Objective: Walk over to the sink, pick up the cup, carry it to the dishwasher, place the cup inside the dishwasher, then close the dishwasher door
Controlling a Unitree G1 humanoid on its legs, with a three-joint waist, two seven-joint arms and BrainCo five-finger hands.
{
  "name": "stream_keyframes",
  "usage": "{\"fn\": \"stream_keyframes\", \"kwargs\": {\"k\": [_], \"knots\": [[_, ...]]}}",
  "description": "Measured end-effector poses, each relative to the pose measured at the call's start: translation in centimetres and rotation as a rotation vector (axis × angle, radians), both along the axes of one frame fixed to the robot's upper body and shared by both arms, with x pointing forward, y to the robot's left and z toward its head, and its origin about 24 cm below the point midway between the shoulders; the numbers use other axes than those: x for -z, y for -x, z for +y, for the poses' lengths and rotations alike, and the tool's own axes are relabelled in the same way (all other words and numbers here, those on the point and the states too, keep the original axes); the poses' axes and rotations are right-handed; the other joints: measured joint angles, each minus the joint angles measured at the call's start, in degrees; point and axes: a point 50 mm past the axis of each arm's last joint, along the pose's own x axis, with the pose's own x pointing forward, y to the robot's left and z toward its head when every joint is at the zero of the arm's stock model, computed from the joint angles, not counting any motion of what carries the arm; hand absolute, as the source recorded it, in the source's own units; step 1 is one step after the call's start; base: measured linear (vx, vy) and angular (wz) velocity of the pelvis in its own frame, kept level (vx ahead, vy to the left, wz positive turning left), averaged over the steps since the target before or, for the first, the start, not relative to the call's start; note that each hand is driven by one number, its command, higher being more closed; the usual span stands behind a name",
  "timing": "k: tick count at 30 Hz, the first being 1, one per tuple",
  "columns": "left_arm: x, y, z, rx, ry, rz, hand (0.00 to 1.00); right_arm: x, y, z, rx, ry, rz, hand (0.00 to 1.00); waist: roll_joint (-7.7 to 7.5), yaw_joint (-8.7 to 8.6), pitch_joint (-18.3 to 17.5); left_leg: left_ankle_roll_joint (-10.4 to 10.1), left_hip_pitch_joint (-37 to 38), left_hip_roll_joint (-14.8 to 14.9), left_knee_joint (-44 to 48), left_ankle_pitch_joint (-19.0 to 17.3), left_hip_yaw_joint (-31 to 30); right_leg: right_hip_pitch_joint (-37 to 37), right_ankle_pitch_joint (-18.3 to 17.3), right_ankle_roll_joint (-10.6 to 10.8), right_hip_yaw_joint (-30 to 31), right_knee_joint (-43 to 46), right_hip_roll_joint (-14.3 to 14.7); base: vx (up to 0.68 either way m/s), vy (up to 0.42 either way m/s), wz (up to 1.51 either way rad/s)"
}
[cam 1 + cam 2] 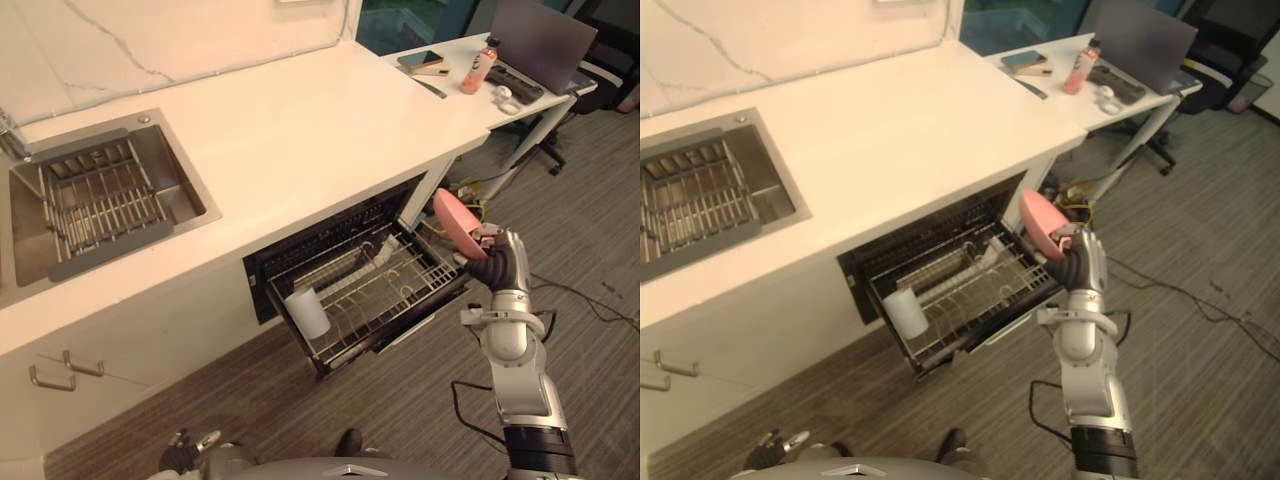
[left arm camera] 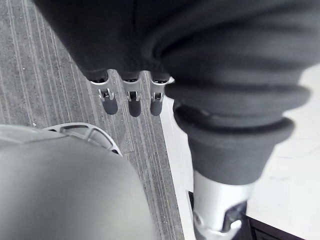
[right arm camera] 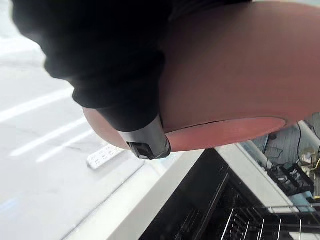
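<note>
At the counter's left end the sink held a wire rack. My left hand hung over the floor with its fingers loose and straight, having no part in this step. A white cup sat at the front left corner of the pulled-out dishwasher rack. My right hand was curled round the pink bowl, holding it tilted just off the rack's right edge, ready, I judged, to go down onto the free wires.
</note>
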Motion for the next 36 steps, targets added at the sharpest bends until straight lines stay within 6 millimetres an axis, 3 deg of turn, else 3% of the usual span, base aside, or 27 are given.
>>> {"fn": "stream_keyframes", "kwargs": {"k": [4,11,12,16,21,25,26,29,32,36], "knots": [[0.0,-0.3,-0.4,0.018,-0.008,-0.014,0.0,-0.1,-1.4,1.3,-0.063,-0.01,0.003,1.0,0.75,0.26,3.41,1.6,-2.73,-0.83,1.57,-0.08,-1.5,-1.47,1.53,0.16,-1.22,-0.27,-1.12,-0.09,0.15,0.16],[-0.5,-2.6,-0.8,0.04,0.009,-0.094,0.0,0.4,-5.3,1.7,-0.046,-0.035,0.054,1.0,3.16,1.26,9.49,4.38,-8.27,-3.57,1.32,1.35,-3.75,-5.6,3.69,0.42,-3.3,-0.27,-3.2,-0.08,0.14,0.19],[-0.7,-3.4,-0.8,0.048,0.009,-0.125,0.0,-0.4,-6.7,1.5,-0.016,-0.039,0.033,1.0,3.95,1.15,12.01,5.07,-9.57,-4.34,1.29,1.81,-4.6,-6.62,4.63,0.23,-3.66,-0.27,-3.82,-0.06,0.132,0.12],[-1.0,-4.5,-1.2,0.015,0.078,-0.17,0.0,-2.0,-8.8,0.5,0.031,-0.015,0.024,1.0,5.32,1.26,15.39,6.35,-11.54,-6.29,-0.04,3.12,-6.26,-8.38,5.72,0.36,-4.35,-0.14,-5.14,-0.06,0.152,0.13],[-1.0,-5.0,-1.8,0.03,0.123,-0.182,0.0,-4.5,-11.2,-1.6,0.117,0.062,0.027,1.0,7.68,2.29,17.17,7.88,-14.34,-8.67,-2.18,4.81,-7.02,-12.13,6.39,0.3,-4.81,1.48,-7.25,-0.05,0.166,0.12],[-1.1,-6.0,-3.2,0.046,0.171,-0.194,0.0,-8.1,-12.5,-3.9,0.208,0.114,-0.002,1.0,10.86,3.21,18.8,9.09,-15.7,-11.29,-4.86,6.54,-7.9,-14.94,6.78,0.59,-4.74,3.31,-9.59,-0.05,0.178,0.09],[-1.2,-6.4,-3.7,0.054,0.187,-0.198,0.0,-9.0,-12.7,-4.6,0.238,0.118,-0.001,0.0,11.79,3.65,19.29,9.46,-15.78,-12.09,-6.05,7.25,-7.96,-15.53,7.04,0.68,-4.77,3.47,-10.12,-0.04,0.168,0.08],[-1.2,-6.7,-4.4,0.059,0.211,-0.206,0.0,-9.9,-13.0,-5.8,0.275,0.057,0.021,0.0,13.25,3.99,19.93,9.89,-15.97,-13.55,-7.85,8.34,-8.4,-16.44,7.3,0.67,-4.77,3.84,-11.18,0.0,0.091,0.07],[-1.5,-7.1,-4.6,0.077,0.214,-0.22,0.0,-9.7,-13.1,-6.6,0.276,-0.052,0.063,0.0,13.73,3.94,20.15,10.07,-16.03,-14.42,-8.59,8.95,-9.66,-16.75,7.33,0.69,-4.81,4.19,-11.76,0.03,0.029,0.05],[-1.7,-7.5,-4.8,0.1,0.212,-0.236,0.0,-9.5,-13.0,-7.3,0.164,-0.349,0.083,0.0,13.83,3.52,20.17,10.02,-15.95,-14.95,-8.6,9.14,-11.39,-17.08,7.11,0.85,-4.71,5.68,-12.52,0.04,-0.006,0.03]]}}
